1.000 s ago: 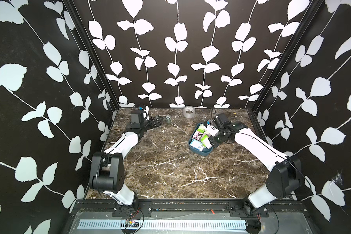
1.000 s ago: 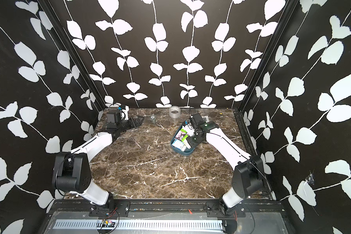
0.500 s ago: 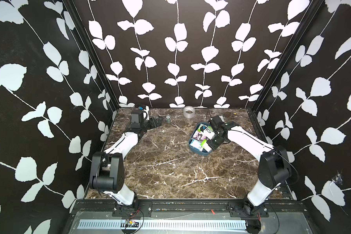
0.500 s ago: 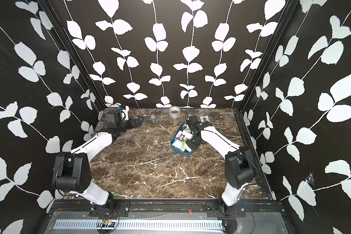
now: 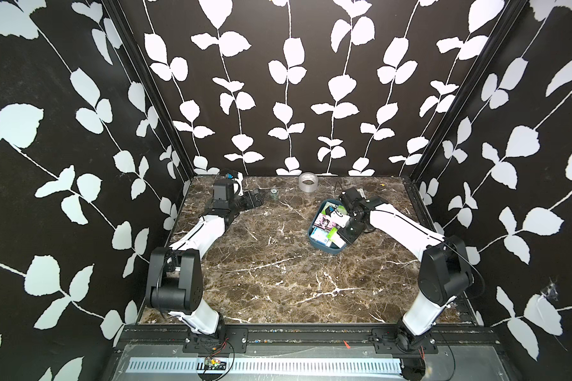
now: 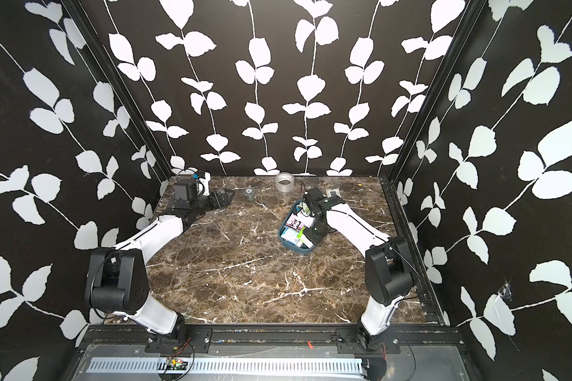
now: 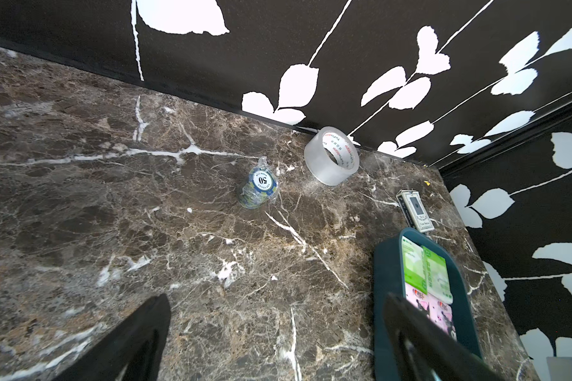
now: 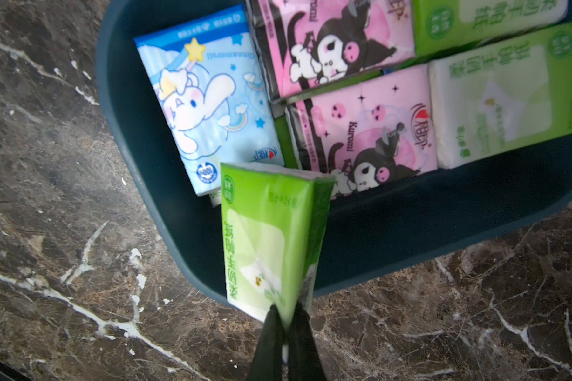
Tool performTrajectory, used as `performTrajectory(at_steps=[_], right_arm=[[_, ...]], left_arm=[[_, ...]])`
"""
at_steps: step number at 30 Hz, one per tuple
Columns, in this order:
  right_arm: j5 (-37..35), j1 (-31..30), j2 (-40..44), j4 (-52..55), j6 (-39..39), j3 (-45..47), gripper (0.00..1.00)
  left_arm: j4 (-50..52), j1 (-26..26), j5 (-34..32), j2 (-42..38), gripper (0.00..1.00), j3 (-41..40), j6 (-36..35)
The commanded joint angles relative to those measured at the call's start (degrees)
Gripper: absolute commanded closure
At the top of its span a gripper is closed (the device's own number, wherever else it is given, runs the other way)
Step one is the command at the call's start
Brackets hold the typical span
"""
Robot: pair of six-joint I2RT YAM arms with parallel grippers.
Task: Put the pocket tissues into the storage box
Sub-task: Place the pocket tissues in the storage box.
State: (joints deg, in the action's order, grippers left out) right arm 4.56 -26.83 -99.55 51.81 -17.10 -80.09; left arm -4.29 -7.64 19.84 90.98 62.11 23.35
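While the table [image 5: 278,264] shows no loose pack that I can find in either top view, the box [image 8: 410,224] sits toward its far right, with at least 5 packs [image 8: 367,125] lying flat inside. The left gripper [image 7: 278,323] hovers at the far left, jaws wide apart and empty. The right gripper [image 8: 286,316] is clamped on the end seam of 1 green pack [image 8: 265,237], which hangs tilted over a wall of the box, its free end above the blue pack [image 8: 208,99]. Such a pack looks light, soft and film-slick. Pinched by its thin seam it may swing or slip, so a hold across the 2 broad faces would be surer. It seems unbreakable, so letting it drop in looks safe.
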Motion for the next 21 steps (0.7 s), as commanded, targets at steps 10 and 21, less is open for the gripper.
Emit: performTrajectory(at_steps=[10, 21], right_arm=[[-8.3, 1.4, 3.1, -3.6, 18.2, -5.4, 1.00], [-20.2, 1.3, 4.1, 7.3, 29.5, -9.8, 1.00]], left_arm=[[0.8, -0.2, -0.5, -0.9, 0.01, 0.6, -1.5], [1.4, -0.2, -0.8, -1.9, 0.01, -0.2, -2.5]])
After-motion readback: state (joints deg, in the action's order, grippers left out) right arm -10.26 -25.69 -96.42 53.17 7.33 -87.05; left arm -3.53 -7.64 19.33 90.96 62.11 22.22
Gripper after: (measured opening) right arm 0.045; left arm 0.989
